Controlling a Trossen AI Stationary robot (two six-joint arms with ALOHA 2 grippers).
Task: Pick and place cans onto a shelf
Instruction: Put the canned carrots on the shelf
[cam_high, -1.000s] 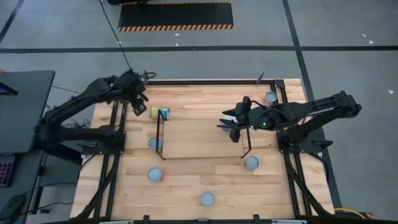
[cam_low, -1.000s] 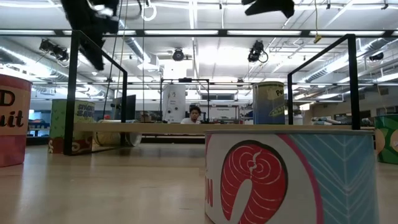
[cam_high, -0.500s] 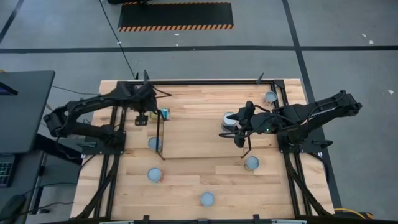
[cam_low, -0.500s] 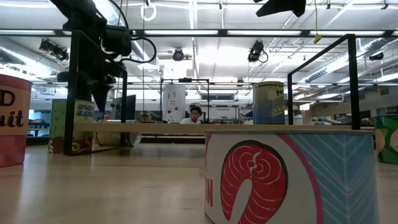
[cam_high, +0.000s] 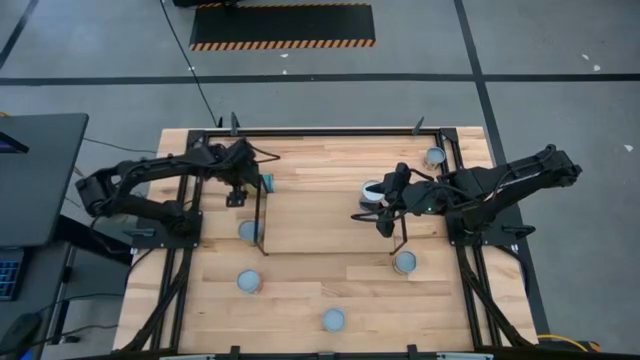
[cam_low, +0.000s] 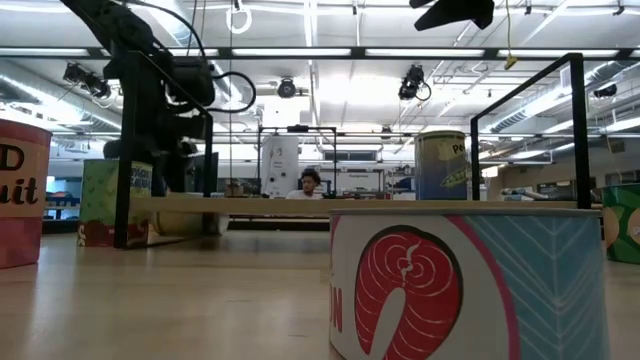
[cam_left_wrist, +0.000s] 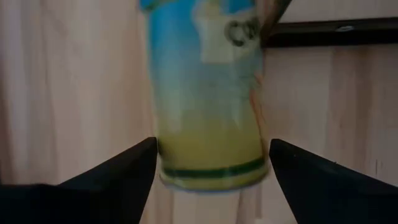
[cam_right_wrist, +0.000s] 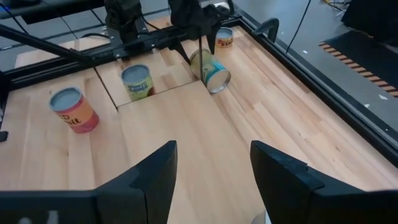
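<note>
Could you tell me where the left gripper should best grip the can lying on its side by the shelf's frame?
Probably across the middle of its curved label wall, coming from above. The can lies on its side, ends sideways. The left gripper is open astride it, beside the shelf.

Shelf (cam_high: 320, 225) middle bare; black wire frame (cam_high: 259, 210) crowds left gripper (cam_high: 237, 192) at tipped can (cam_high: 264, 182).

Grey concrete floor (cam_high: 560, 60) with dark lines across it; black mat edged in orange-black hazard stripes (cam_high: 283, 25). Dark desk (cam_high: 35, 175) beside the wooden table (cam_high: 330, 290). Low view: open hall, white ceiling beams (cam_low: 320, 52), hanging lamps (cam_low: 287, 88), one seated person (cam_low: 310, 183) far back
</note>
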